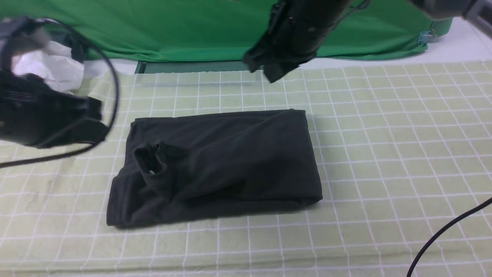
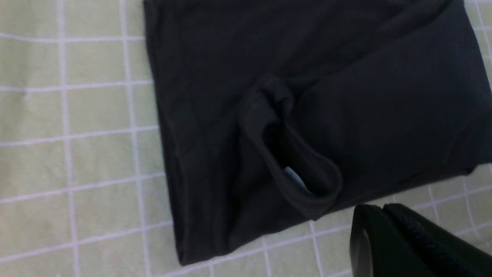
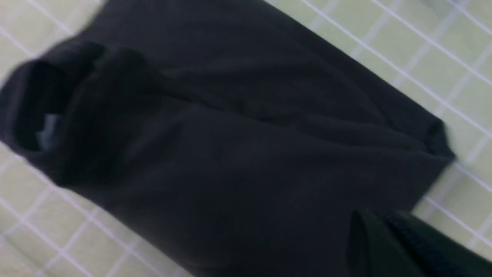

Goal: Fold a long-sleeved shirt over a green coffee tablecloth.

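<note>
- The shirt (image 1: pixel 219 165) lies folded into a rough rectangle near the middle of the tablecloth (image 1: pixel 384 154) covering the bench. Its sleeves are hidden in the folds.
- Its collar (image 1: pixel 152 161) sits on top toward the robot's left end. Only a sliver of white label (image 2: pixel 296 179) peeks from inside.
- The left gripper (image 2: pixel 384 215) hangs just off the collar end of the shirt, fingers pressed together and holding nothing. In the front view it is a dark blur cut off by the edge.
- The right gripper (image 3: pixel 384 225) is raised beyond the shirt's far edge and badly blurred. Its fingers look pressed together with nothing between them.
- A white garment (image 1: pixel 54 69) at the far left is half hidden behind the left arm.
- A black cable (image 1: pixel 442 234) crosses the near right corner, cut off by the frame.
</note>
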`<action>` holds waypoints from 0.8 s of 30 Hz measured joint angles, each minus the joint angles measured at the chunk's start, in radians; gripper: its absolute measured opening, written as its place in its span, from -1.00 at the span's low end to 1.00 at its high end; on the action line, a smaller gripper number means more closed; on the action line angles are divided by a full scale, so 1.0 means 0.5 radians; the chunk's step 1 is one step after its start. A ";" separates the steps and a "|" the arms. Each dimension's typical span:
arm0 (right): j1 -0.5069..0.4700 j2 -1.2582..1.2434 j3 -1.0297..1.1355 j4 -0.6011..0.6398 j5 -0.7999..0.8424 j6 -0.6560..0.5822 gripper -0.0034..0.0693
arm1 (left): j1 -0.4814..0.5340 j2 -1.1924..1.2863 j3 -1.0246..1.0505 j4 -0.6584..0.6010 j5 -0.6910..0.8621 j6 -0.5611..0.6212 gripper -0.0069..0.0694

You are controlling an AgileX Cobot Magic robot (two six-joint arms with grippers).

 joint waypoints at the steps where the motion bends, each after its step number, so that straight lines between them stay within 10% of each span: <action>1: -0.024 0.000 0.002 -0.006 0.008 -0.001 -0.87 | -0.077 0.055 0.000 0.000 -0.022 -0.010 -0.79; 10: -0.101 0.000 0.002 -0.019 0.014 -0.083 -0.92 | -0.542 0.624 -0.089 0.050 -0.304 -0.199 -0.79; 24: -0.138 -0.044 0.188 -0.023 0.015 -0.093 -0.92 | -0.296 0.957 -0.120 0.725 -0.284 -0.662 -0.79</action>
